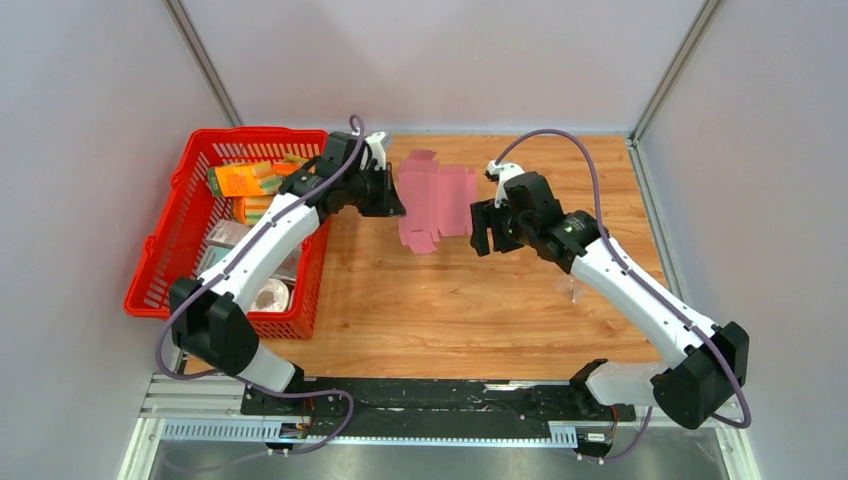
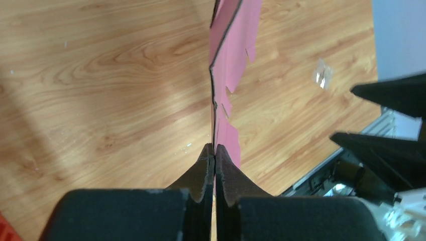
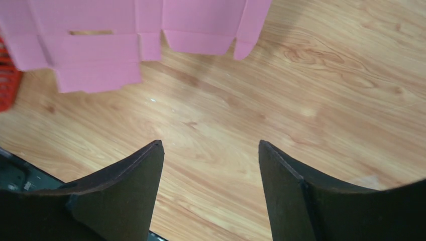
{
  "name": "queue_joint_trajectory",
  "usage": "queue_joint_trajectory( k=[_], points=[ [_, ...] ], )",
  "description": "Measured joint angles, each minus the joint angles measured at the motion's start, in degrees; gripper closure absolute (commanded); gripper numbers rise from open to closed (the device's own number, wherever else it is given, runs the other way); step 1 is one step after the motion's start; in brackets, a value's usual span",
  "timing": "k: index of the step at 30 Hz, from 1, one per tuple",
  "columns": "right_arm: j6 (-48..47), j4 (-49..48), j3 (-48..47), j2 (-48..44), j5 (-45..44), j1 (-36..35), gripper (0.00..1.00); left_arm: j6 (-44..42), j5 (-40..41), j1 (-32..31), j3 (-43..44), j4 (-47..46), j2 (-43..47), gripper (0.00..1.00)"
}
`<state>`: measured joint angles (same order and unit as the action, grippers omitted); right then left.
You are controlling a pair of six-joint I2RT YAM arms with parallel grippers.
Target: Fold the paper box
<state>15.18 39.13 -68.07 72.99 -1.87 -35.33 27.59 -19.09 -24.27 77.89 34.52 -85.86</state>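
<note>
The paper box is a flat pink flapped cut-out held up above the wooden table. My left gripper is shut on its left edge. In the left wrist view the sheet runs edge-on away from the pinched fingertips of that gripper. My right gripper hangs open just right of the sheet and touches nothing. The right wrist view shows the pink cut-out with its flaps and a slot across the top, and the open gripper with bare wood between its fingers.
A red plastic basket with printed orange and grey packages stands at the table's left, beside the left arm. A small clear scrap lies on the wood under the right arm. White walls close the back and sides.
</note>
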Motion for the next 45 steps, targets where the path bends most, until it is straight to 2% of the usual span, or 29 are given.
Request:
queue_joint_trajectory(
  k=[7,13,18,25,31,37,38,40,41,43,44,45],
  points=[
    [-12.04,0.42,-0.15,-0.02,7.04,4.96,0.30,-12.37,1.62,-1.75,13.09,13.44,-5.14,1.00],
    [-16.26,-1.33,-1.11,-0.04,11.58,5.57,0.25,-19.43,-2.32,-1.95,8.61,15.54,-5.79,1.00],
    [-18.29,-2.62,-2.91,0.59,11.89,6.43,0.22,-22.08,-5.90,-4.00,6.32,15.61,-4.26,1.00],
    [-22.36,-6.56,-7.48,6.27,24.41,10.75,0.25,-24.06,-9.57,-6.43,4.46,14.58,-0.70,1.00],
    [-25.64,-7.69,-8.87,8.76,34.29,10.73,0.28,-24.44,-11.41,-6.95,3.89,13.77,-0.59,1.00],
    [-26.45,-9.35,-9.64,10.36,40.22,11.04,0.47,-25.00,-12.57,-7.34,3.37,13.49,-0.37,1.00],
    [-26.56,-9.60,-9.77,10.86,40.79,11.06,0.55,-25.05,-12.87,-7.39,3.34,13.33,-0.33,1.00],
    [-26.62,-9.73,-9.86,11.76,41.48,11.06,0.63,-25.18,-13.51,-7.39,2.95,12.85,-0.02,1.00],
    [-26.56,-9.77,-9.86,12.15,41.62,11.10,0.74,-25.24,-13.66,-7.39,2.75,12.79,0.13,1.00],
    [-26.23,-9.90,-9.86,12.50,41.62,11.15,0.87,-25.46,-13.66,-7.43,2.40,12.76,0.37,1.00],
    [-25.92,-10.05,-9.84,12.52,41.59,11.15,0.98,-25.59,-13.60,-7.48,2.36,12.87,0.42,0.99],
    [-25.53,-10.21,-9.84,12.52,41.59,11.15,1.00,-25.64,-13.33,-7.48,2.36,12.85,0.42,0.94]
  ],
)
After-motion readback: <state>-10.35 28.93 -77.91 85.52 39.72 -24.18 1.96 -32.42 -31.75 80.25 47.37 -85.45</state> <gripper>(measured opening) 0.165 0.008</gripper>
